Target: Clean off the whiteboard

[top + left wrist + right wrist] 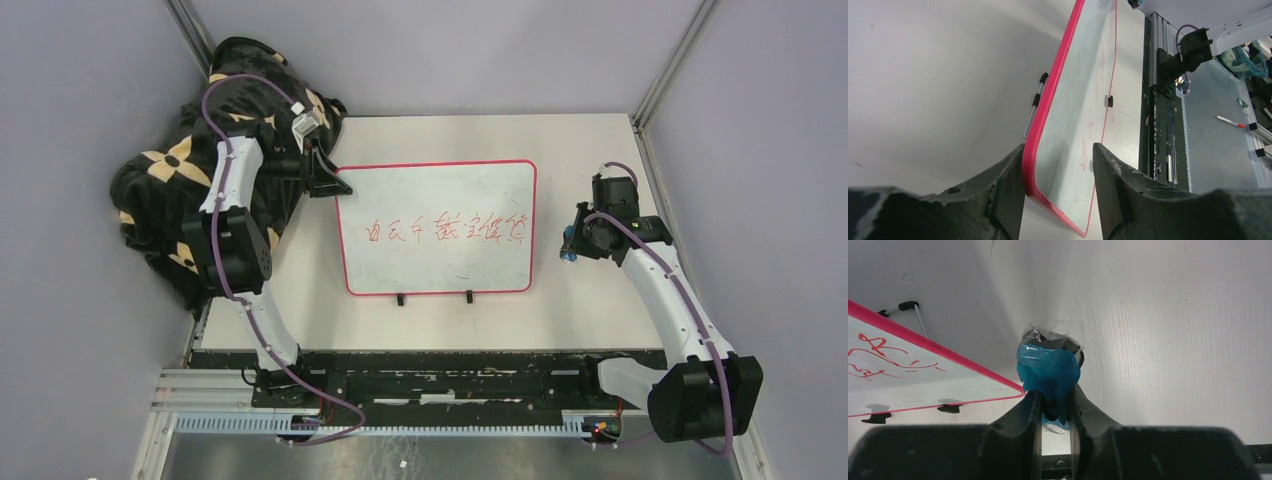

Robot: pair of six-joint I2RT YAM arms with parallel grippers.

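The whiteboard [440, 190] stands tilted in the middle of the table, with a red-pink rim, a line of red writing and two black feet on its near edge. My left gripper [322, 172] is open at the board's far left corner. In the left wrist view its jaws [1058, 150] straddle the rim of the whiteboard [1078, 100], which looks lifted there. My right gripper [572, 240] hangs just right of the board, shut on a blue eraser [1048, 365] wrapped in clear plastic. The whiteboard's corner [908, 365] shows to its left.
A black and tan patterned cloth [180, 180] is heaped at the far left beside the left arm. A black rail [430, 365] runs along the near edge. A wire stand [1034, 107] sticks out under the board. A marker [1230, 121] lies off the table.
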